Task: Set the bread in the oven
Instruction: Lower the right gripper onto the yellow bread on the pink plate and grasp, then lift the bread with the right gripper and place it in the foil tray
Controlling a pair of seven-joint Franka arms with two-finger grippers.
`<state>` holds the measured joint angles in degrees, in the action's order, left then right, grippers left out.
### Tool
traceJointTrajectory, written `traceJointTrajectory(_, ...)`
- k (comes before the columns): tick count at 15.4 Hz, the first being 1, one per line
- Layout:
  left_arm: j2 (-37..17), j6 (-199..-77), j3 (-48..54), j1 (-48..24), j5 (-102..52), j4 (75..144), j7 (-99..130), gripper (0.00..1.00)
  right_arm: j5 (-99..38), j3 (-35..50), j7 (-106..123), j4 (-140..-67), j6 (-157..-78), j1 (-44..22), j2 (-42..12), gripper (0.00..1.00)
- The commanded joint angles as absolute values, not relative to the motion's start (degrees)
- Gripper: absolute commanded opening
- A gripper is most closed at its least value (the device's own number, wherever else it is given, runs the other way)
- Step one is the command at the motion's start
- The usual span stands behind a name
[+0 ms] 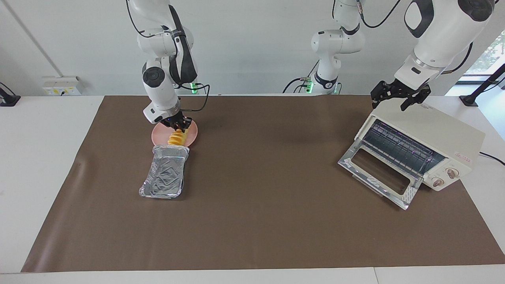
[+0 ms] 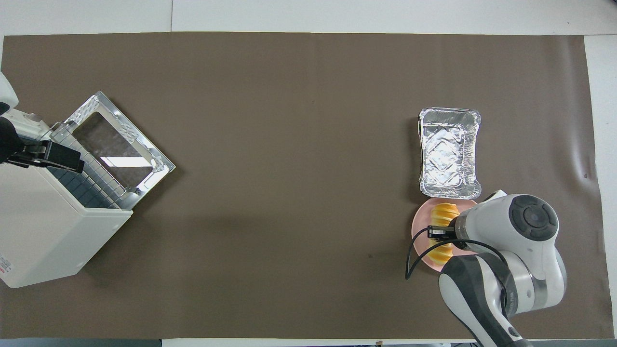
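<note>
The bread (image 1: 177, 138) (image 2: 444, 212), a ridged golden-yellow loaf, lies on a round pink plate (image 1: 158, 136) (image 2: 418, 227) at the right arm's end of the table. My right gripper (image 1: 178, 126) (image 2: 440, 233) is down on the plate, its fingers closed in on the loaf's middle. The cream-white oven (image 1: 438, 132) (image 2: 43, 231) stands at the left arm's end with its glass door (image 1: 378, 173) (image 2: 118, 142) dropped open and the wire rack showing. My left gripper (image 1: 389, 104) (image 2: 46, 155) waits open over the oven's top.
A crinkled silver foil tray (image 1: 165, 175) (image 2: 448, 152) lies against the plate's edge, farther from the robots. A brown mat (image 1: 268, 197) covers the table between the plate and the oven.
</note>
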<state>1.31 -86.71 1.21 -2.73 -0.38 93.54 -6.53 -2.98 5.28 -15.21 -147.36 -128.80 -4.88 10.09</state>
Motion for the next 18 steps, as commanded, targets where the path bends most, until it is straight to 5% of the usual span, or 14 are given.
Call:
traceJointTrajectory(1,2.1,-86.8,1.5,-2.1,-1.2,93.8,-6.5,1.00,-3.6,5.0,-15.0,-142.4,-120.4,-4.1,11.5,0.00)
traceJointTrajectory(7,2.1,-86.8,1.5,-2.1,-1.2,93.8,-6.5,1.00,-2.7,4.7,-5.3,-124.0,-108.2,2.2,6.7,0.00)
traceJointTrajectory(13,2.0,-86.8,1.5,-2.1,-1.2,93.8,-6.5,1.00,-0.8,4.7,0.5,-108.8,-110.4,3.3,-6.2,0.00)
traceJointTrajectory(18,2.0,-86.8,1.5,-2.1,-1.2,93.8,-6.5,1.00,-1.1,4.8,-0.1,-108.4,-118.8,0.9,-12.8,0.00)
